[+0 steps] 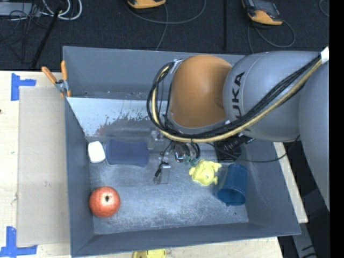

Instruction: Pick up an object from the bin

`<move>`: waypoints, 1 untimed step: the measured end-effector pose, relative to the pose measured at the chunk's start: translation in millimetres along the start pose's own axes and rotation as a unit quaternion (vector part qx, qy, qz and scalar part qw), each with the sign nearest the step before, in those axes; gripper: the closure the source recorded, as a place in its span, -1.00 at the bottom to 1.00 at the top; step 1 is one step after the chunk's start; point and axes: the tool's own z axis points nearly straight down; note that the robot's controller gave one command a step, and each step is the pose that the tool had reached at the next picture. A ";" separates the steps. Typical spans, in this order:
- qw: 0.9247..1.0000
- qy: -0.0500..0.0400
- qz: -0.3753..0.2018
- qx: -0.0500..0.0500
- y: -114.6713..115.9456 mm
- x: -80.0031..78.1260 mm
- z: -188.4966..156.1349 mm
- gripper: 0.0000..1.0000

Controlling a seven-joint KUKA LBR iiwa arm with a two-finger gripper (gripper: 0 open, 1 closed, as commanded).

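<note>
View from above into the grey bin (pixel 79 187). The arm (pixel 279 95) enters from the right; its rounded orange cover (pixel 196 90), ringed by black and yellow cables (pixel 156 98), hangs over the far half of the floor.

Landmark: the yellow toy (pixel 204 173), a small lumpy figure lying right of the floor's middle, below the cover's near edge.

Gripper (pixel 160 172): a slim metal tip pointing down below the cover, just left of the toy and apart from it, low over bare, scuffed floor. Whether it is spread or closed cannot be told from this angle, and nothing can be made out in its grasp.

Block (pixel 126 152): a flat, dull blue rectangle, left of the toy beyond the gripper and slightly farther back. Its right edge lies just beside the gripper; contact cannot be judged. The toy and the block are the two things nearest the gripper, one on either side.

White piece (pixel 97 152): small and rounded, left of the toy past the block, touching or almost touching the block's left end.

Cup (pixel 233 185): blue, tipped on its side, just right of the toy and a little nearer the front wall, its body close against the toy.

Apple (pixel 105 201): red, well to the left of the toy, toward the front-left corner, standing alone.
</note>
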 end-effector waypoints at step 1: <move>1.000 -0.003 0.001 0.000 -0.5 -1.1 -4.6 -1.00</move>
